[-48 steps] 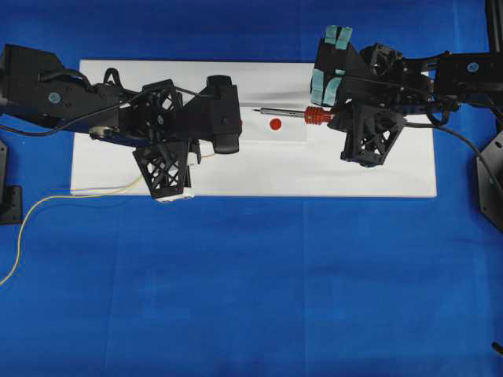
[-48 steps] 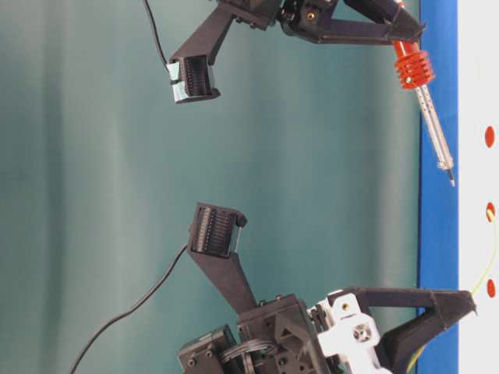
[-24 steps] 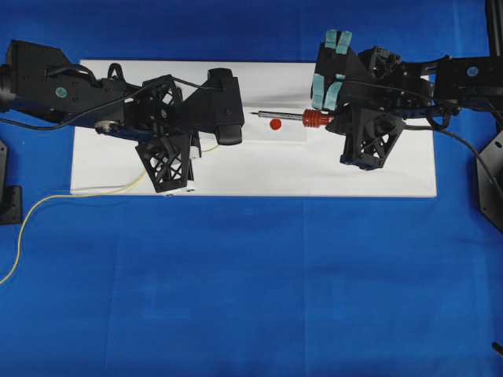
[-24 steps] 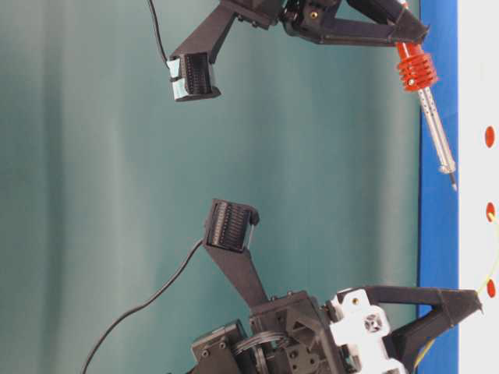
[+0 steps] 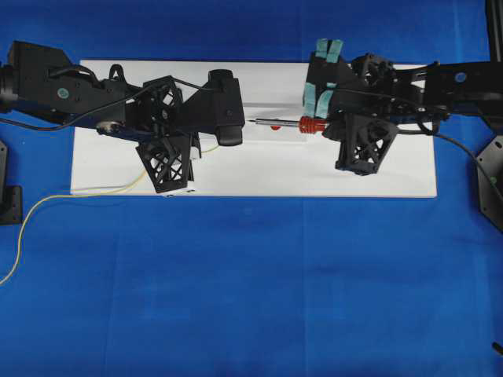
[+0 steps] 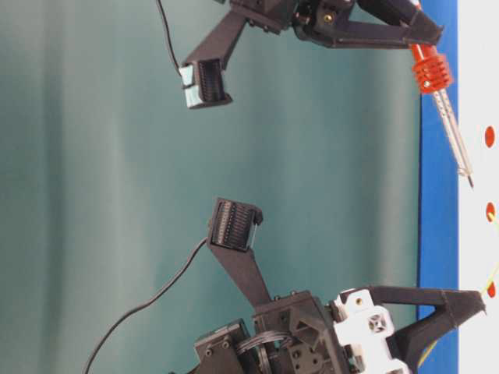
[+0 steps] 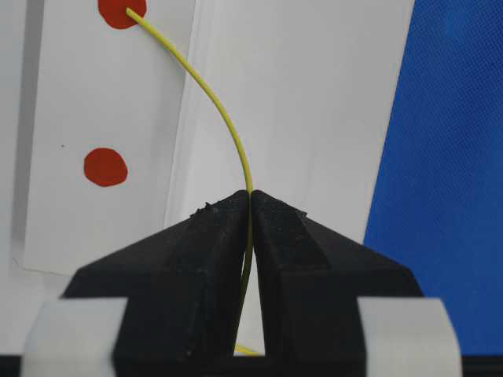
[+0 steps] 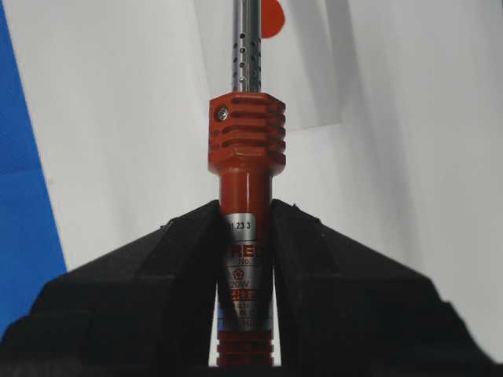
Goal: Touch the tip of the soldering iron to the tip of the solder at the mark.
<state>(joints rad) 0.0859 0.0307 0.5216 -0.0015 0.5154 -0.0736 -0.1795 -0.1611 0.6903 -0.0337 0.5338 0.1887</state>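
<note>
Solder (image 7: 224, 118) clamped in left gripper (image 7: 250, 196) jaws, curving toward 11 o'clock; tip on red mark (image 7: 118, 11). Soldering iron (image 8: 244, 157) clamped by handle in right gripper (image 8: 245, 216) jaws, shaft toward 12 o'clock over white board (image 5: 393, 177).

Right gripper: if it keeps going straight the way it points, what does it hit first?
Likely the left gripper. The right gripper points the iron along the board at it; the iron's tip would arrive first. Height offset is unclear.

Both arms (image 5: 94, 94) are matte black with lattice-braced brackets. Black cables (image 6: 148, 304) trail behind. Teal pads (image 5: 318, 82) line the right fingers.
</note>
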